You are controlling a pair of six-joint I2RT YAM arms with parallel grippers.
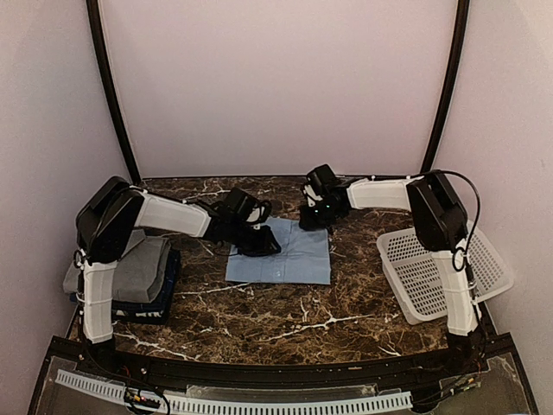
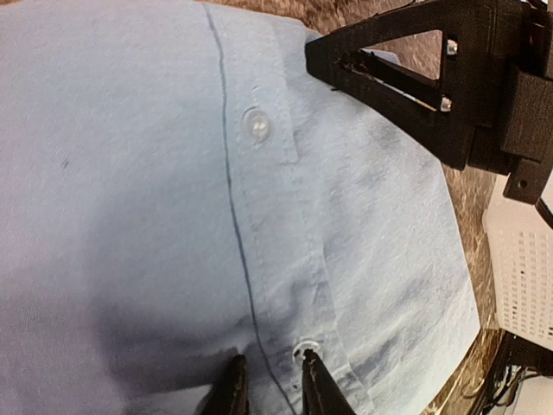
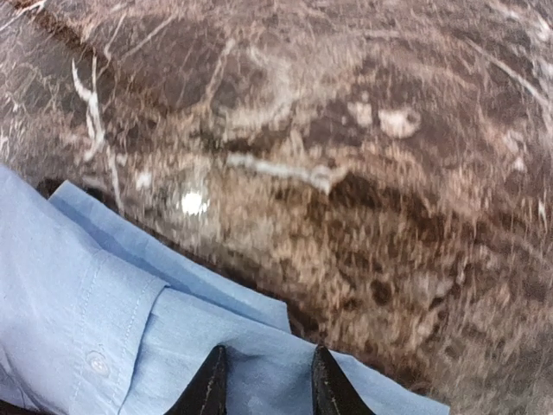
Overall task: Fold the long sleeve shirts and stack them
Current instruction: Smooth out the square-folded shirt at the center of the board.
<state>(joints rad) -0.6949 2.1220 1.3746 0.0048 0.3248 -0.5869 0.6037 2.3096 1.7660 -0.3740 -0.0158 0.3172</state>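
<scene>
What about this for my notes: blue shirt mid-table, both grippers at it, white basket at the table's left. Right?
No: the top external view shows the white basket at the table's right. The blue shirt is mid-table, left gripper and right gripper at it.

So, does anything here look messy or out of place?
Only the white basket: it sits at the right edge of the table and seems tipped at an angle rather than flat. The light blue shirt lies flat and squarely folded in the middle, and the grey shirt on the left looks neatly folded.
</scene>
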